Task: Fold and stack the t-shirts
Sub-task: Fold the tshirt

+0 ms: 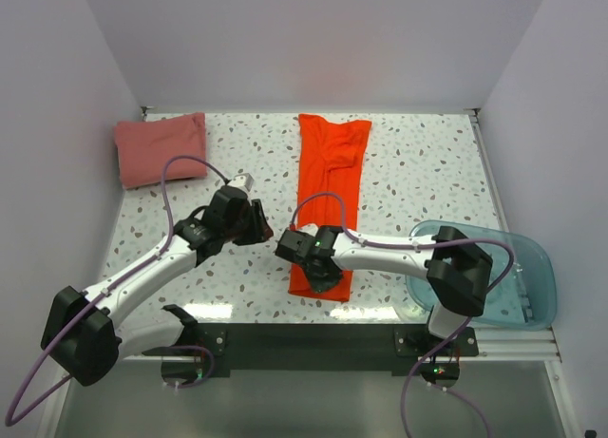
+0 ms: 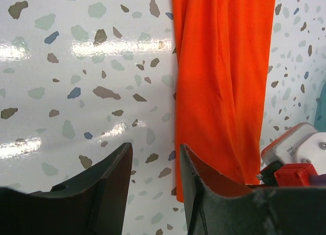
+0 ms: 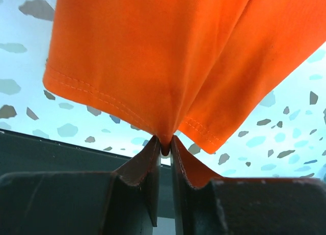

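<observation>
Centrally, the bright orange-red t-shirt (image 1: 331, 186) is laid out as a long, narrow strip on the tabletop (image 1: 427, 172). It runs from the middle of the far edge down towards the near edge. Its near end is pinched by the right gripper (image 3: 164, 143). In the right wrist view the jaws are seen pressed together on a gathered fold of the stitched hem, and the cloth fans out from the fingertips in broad creases.

The left gripper (image 2: 153, 161) is held with its jaws apart and nothing between them. Only speckled tabletop is seen through the gap, and the left edge of the orange strip lies just beside it. From above, this gripper is seen to the left of the strip, about halfway along it, close to the right gripper but not touching it.

The dusty pink-red t-shirt (image 1: 161, 149) is found folded into a compact rectangle at the far left corner of the tabletop, well apart from both grippers. A translucent blue tub (image 1: 532, 276) is set at the near right corner.
</observation>
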`<move>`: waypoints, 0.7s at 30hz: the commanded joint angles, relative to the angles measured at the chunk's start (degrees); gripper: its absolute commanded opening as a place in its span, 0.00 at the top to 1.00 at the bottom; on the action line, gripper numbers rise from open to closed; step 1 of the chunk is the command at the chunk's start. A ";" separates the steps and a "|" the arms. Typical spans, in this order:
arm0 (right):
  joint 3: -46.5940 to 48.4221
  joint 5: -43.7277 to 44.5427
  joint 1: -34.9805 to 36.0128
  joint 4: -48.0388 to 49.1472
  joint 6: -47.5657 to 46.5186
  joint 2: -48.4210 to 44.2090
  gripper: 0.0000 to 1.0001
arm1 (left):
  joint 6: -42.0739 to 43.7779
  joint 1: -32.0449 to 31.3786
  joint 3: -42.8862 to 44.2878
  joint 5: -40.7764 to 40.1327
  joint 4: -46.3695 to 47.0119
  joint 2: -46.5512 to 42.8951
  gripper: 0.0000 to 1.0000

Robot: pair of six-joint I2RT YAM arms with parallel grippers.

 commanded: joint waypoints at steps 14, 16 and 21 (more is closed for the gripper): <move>5.23 2.11 0.78 -7.47 0.77 1.05 0.54 | 0.26 0.32 -0.27 2.16 2.59 0.68 0.53; 4.88 3.34 -0.01 -7.47 2.27 -2.64 0.52 | 0.52 0.32 -0.36 2.51 3.38 1.38 0.53; -1.08 2.91 -4.31 -2.31 6.05 -9.33 0.50 | 1.05 0.32 -0.36 3.83 4.18 2.53 0.54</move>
